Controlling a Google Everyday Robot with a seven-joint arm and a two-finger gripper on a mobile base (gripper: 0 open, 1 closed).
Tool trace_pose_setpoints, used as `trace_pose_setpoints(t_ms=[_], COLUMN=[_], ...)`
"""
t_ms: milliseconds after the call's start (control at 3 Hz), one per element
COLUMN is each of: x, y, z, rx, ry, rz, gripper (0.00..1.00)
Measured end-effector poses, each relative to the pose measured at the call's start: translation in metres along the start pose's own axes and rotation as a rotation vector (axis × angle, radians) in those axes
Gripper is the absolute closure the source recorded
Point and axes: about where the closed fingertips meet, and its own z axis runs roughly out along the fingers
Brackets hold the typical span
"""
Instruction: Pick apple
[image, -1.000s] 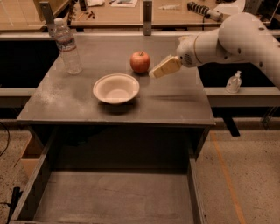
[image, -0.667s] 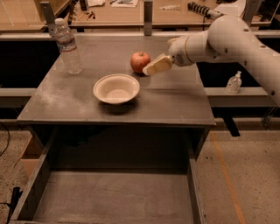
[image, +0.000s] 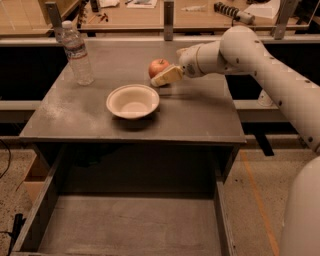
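The apple (image: 157, 66) is small, round and red, and rests on the grey table (image: 200, 117) just behind and to the right of the cream bowl (image: 132, 101). My gripper (image: 164, 78) comes in from the right on the white arm (image: 235, 52). Its cream tip lies against the apple's lower right side and covers a small part of it. The apple is still on the table top.
A clear plastic water bottle (image: 78, 54) stands at the table's back left. A lower grey tray or shelf (image: 130, 227) lies below the table's front edge. A wooden bench with tools (image: 235, 12) runs behind the table.
My gripper has moved left across the table, from a gap to the right of the apple to right against it. The apple, bowl and bottle have not moved.
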Motion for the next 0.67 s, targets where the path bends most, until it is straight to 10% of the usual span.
trace_pose_setpoints(t_ms=[667], x=[-0.002], y=[0.004], z=[0.034], rx=[-0.047], ry=[-0.049], rz=[0.014], gripper=[0.37])
